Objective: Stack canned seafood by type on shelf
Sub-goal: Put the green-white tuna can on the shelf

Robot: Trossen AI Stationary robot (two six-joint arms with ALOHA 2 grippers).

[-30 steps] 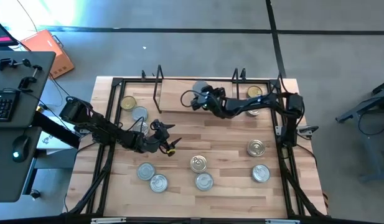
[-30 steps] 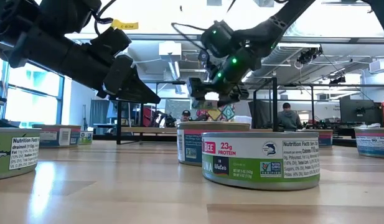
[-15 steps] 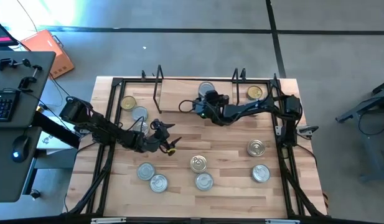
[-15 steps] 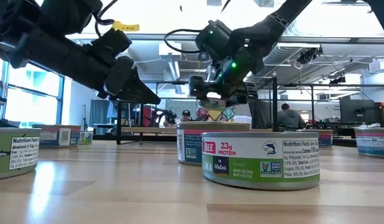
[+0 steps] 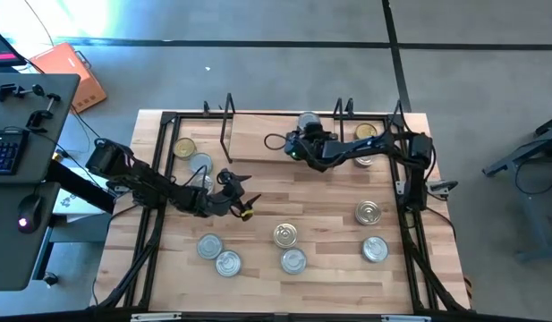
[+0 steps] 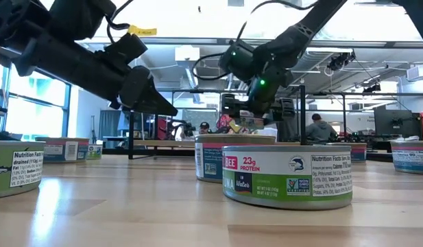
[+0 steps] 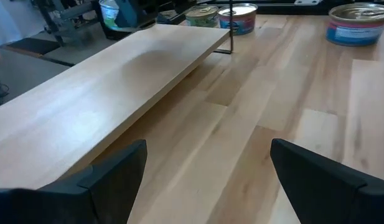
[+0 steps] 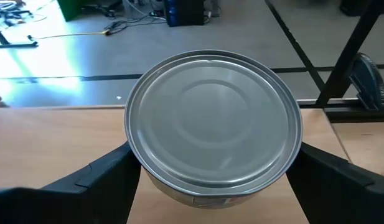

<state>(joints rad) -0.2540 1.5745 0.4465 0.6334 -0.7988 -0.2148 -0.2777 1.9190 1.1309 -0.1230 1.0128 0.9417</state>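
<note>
My right gripper [image 5: 305, 132] is shut on a silver-topped tin of canned seafood [image 8: 213, 137] over the far part of the shelf [image 5: 258, 139], a light board with black wire uprights. A gold-topped tin [image 5: 366, 132] stands on the table, right of the shelf. My left gripper [image 5: 243, 199] hangs open over the table's left middle, holding nothing; its fingers [image 7: 111, 180] point at the shelf's near edge. Several more tins stand loose on the table. My right gripper pinches the tin's round side wall [image 8: 153, 186] between its two fingers [image 8: 95, 180], one on each opposite side. The fingers come from the table's near side, slanting slightly down. The tin sits top up; whether its bottom rests on the board I cannot tell.
Loose tins stand at the near left [image 5: 209, 246], near middle [image 5: 293, 260] and near right [image 5: 375, 249]; three more [image 5: 183, 148] are left of the shelf. Black frame rails run along the table's edges [image 5: 159, 179]. Bare board lies on the shelf's left half.
My right gripper has carried the silver-topped tin over the shelf toward the table's right and far edges, sinking a little, and its wrist has rolled. The tin stays between the fingers with its top up.
</note>
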